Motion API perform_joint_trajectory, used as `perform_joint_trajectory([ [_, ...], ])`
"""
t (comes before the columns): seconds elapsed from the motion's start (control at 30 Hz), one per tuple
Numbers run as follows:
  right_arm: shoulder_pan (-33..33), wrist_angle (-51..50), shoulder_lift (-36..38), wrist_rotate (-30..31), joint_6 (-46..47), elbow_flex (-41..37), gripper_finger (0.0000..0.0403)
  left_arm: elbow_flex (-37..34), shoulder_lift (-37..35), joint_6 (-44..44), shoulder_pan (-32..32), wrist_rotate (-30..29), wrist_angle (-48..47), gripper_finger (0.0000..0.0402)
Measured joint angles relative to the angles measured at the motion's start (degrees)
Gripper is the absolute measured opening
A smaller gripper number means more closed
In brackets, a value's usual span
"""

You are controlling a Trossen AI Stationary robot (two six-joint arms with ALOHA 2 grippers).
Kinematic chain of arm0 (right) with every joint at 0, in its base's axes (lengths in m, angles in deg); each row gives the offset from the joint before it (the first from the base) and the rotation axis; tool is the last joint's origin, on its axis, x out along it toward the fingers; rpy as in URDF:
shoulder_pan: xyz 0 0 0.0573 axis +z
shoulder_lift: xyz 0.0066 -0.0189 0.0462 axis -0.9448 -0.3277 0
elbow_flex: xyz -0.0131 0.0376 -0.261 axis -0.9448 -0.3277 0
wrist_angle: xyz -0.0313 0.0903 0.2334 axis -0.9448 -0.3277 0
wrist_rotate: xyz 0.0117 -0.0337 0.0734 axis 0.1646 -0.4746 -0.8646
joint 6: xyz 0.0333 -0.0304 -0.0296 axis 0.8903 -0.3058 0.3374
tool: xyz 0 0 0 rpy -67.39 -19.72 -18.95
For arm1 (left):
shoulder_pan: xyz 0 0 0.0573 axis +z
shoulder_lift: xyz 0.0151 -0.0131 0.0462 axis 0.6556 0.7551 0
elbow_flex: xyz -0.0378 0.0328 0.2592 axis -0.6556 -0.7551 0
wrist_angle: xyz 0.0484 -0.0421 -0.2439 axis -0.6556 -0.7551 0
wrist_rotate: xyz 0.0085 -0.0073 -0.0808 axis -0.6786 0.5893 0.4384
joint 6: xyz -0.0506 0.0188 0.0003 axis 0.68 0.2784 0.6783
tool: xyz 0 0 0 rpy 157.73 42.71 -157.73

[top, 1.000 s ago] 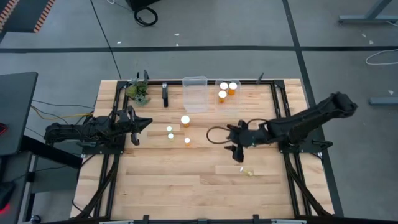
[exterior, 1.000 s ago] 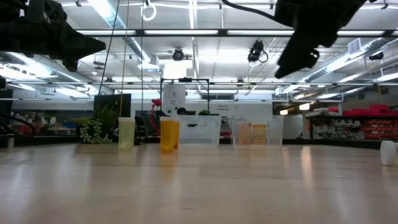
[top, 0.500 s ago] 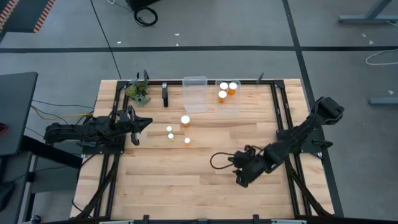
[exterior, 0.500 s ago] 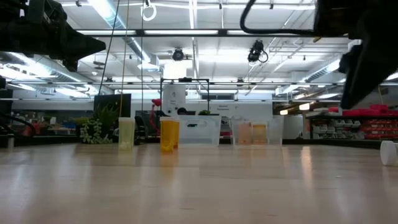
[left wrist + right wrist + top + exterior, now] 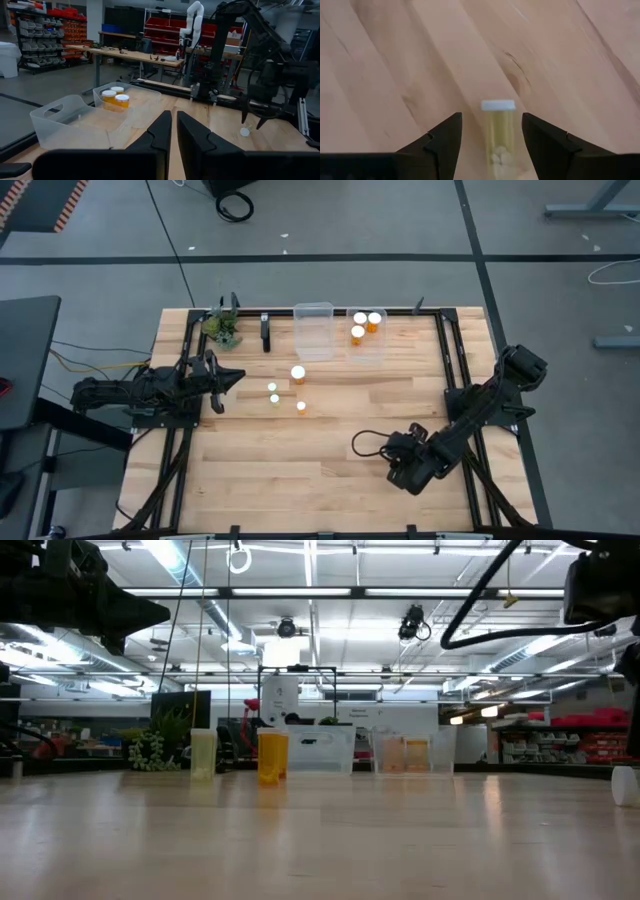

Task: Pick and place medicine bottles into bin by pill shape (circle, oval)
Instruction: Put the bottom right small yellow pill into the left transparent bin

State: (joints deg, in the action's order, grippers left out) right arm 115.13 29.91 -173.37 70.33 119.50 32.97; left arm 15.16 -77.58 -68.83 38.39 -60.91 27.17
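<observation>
A small pale yellow-green bottle (image 5: 499,135) with a white cap lies on its side on the wooden table, cap pointing away from my right gripper. My right gripper (image 5: 492,137) is open above it near the table's front right (image 5: 407,468), one finger on each side and no touch visible. The bottle's cap shows in the low view (image 5: 625,785). Several more bottles stand upright mid-table (image 5: 298,373), (image 5: 272,389), (image 5: 301,407). Three bottles (image 5: 360,320) stand in the right clear bin (image 5: 368,352). My left gripper (image 5: 173,131) is shut and empty, held above the table's left side (image 5: 226,380).
An empty clear bin (image 5: 313,345) stands at the far edge, left of the bin with bottles. A green plant sprig (image 5: 222,328) sits at the far left. A dark upright piece (image 5: 265,332) stands beside it. Bare wood lies along the near edge.
My right gripper has swung from the middle of the table toward the near edge and a little right, and now points down over the lying bottle. The bottles have not moved.
</observation>
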Motion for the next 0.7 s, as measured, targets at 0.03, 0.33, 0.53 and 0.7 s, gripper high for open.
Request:
perform_joint_trajectory([
  [0.03, 0.25, -0.54, 0.0, -0.02, 0.64, 0.0, 0.0213, 0.01, -0.01, 0.03, 0.0, 0.01, -0.02, 0.0038],
  [0.33, 0.69, -0.24, -0.22, -0.14, 1.93, -0.95, 0.0213, 0.01, 0.0, 0.02, -0.01, -0.01, -0.02, 0.0034],
  [0.53, 0.52, 3.18, -0.22, -0.61, 2.2, -3.73, 0.0213, -0.01, 0.01, 0.0, -0.01, 0.01, -0.03, 0.0031],
  [0.7, 0.52, 3.81, -0.22, -1.35, 2.19, -5.32, 0.0213, 0.0, 0.0, 0.0, -0.01, 0.01, -0.01, 0.0037],
])
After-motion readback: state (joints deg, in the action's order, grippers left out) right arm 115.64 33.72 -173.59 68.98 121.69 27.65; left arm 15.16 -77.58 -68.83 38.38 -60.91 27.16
